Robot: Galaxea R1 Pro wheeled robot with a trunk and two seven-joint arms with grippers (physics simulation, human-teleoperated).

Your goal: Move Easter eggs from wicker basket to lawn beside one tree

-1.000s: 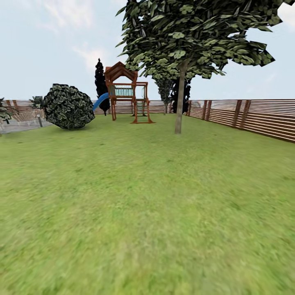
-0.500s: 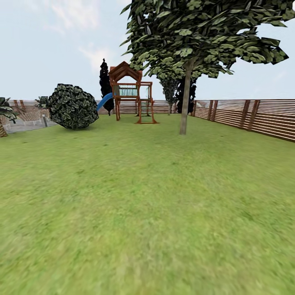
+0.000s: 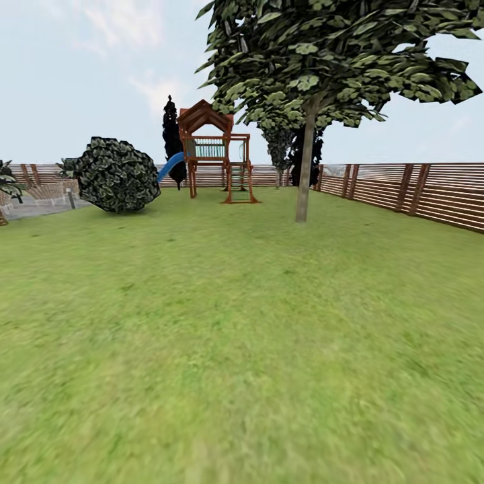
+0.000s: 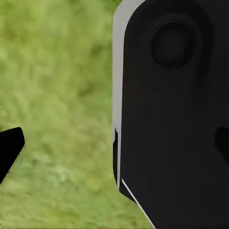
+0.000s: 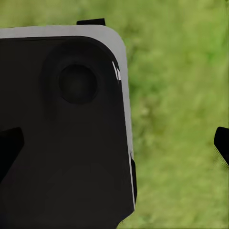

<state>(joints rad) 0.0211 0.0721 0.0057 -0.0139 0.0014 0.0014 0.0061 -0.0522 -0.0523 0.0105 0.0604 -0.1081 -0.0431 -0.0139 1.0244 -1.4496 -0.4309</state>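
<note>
My left gripper (image 4: 114, 148) and right gripper (image 5: 114, 143) each show two dark fingertips set wide apart over blurred grass, apparently holding nothing, though a black, grey-edged panel blocks much of each wrist view. Ahead the lawn (image 3: 222, 336) reaches the pale-trunked tree (image 3: 304, 168) near the fence (image 3: 430, 191).

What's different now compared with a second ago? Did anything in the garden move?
Only the camera moved: the whole picture slid right, then barely shifted, so the robot's view swung a little left. The tree, play tower, round bush, fence and lawn stand where they were. Nothing was picked up or let go.
</note>
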